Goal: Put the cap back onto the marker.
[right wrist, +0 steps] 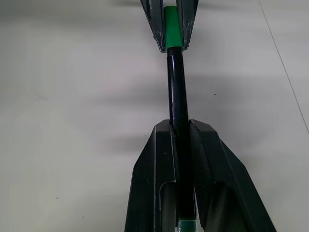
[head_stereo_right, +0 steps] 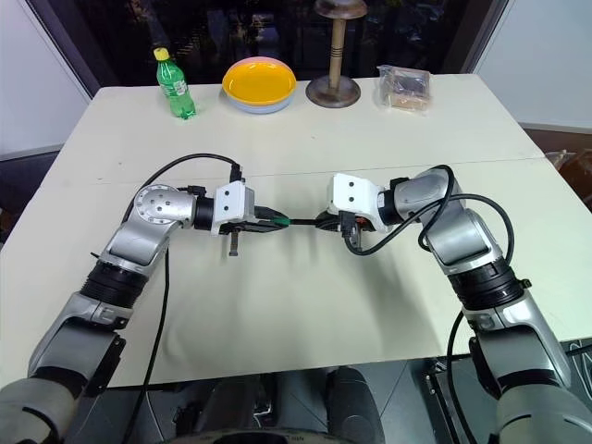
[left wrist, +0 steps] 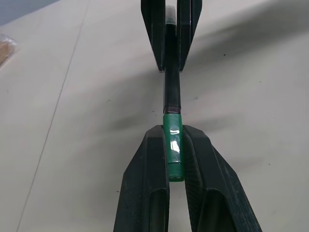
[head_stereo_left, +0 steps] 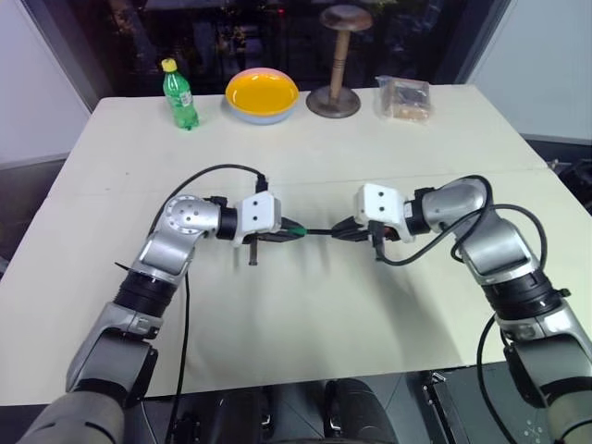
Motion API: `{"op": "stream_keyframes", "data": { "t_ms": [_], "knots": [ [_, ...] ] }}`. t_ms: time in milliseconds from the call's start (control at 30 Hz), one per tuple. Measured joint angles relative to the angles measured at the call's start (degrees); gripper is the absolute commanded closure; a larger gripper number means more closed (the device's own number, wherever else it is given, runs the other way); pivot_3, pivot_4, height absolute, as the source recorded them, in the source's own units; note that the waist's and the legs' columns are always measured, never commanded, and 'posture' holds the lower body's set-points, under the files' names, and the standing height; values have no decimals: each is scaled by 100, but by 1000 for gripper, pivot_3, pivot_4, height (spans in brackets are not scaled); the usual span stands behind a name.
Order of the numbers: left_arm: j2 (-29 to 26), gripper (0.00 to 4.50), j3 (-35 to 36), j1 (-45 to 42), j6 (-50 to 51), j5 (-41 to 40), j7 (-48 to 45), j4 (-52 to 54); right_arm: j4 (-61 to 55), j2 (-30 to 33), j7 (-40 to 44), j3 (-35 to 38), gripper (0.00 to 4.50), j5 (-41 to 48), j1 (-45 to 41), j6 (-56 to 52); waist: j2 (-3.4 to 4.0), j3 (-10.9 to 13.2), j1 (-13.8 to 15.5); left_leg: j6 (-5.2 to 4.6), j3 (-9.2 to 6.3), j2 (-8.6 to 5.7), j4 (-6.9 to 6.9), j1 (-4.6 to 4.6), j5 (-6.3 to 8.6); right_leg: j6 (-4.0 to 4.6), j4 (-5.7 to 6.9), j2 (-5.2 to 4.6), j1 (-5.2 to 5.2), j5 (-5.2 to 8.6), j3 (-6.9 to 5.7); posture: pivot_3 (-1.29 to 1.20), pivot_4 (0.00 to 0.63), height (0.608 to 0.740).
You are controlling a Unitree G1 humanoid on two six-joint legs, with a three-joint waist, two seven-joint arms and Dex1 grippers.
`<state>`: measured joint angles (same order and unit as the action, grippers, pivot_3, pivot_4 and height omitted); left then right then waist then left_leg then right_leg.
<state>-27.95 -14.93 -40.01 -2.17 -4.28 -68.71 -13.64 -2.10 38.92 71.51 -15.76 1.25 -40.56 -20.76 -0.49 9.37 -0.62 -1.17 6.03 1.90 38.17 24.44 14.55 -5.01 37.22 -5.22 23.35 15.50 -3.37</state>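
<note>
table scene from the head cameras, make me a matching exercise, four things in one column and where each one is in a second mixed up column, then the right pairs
Things:
1. tiny bright green plastic cap
2. thin dark marker
3. green plastic bottle with a yellow lid
4. yellow bowl

Places:
A. standing at the table's far edge, to the left of the bowl
B. pinched between the left gripper's black fingers
C. at the far edge, between the bottle and a wooden stand
D. gripped by the right gripper, reaching across to the other gripper

Pairs: 1-B, 2-D, 3-A, 4-C

beige table [head_stereo_left: 388,314], bottle [head_stereo_left: 179,93], bowl [head_stereo_left: 262,95], stand [head_stereo_left: 334,98], packet [head_stereo_left: 405,98]
</note>
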Motion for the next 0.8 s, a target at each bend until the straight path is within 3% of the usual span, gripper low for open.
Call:
{"op": "stream_keyframes", "data": {
  "t_ms": [567, 800],
  "knots": [
    [-42, 4500, -116, -15, -823, 254, -134, -315, -279, 10, 50, -176, 4447, -35, 1, -572, 0, 0, 0, -2, 0, 0, 0, 1, 1, 0, 0, 0, 1, 0, 0, 0, 150, 740],
    [94, 4500, -59, -34, -587, 185, -114, -386, -279, -24, -46, -182, 4447, -52, 0, -644, 0, 0, 1, -2, -1, 0, 0, 1, 1, 0, 0, 0, 1, 0, -1, 0, 150, 740]
  ]
}}
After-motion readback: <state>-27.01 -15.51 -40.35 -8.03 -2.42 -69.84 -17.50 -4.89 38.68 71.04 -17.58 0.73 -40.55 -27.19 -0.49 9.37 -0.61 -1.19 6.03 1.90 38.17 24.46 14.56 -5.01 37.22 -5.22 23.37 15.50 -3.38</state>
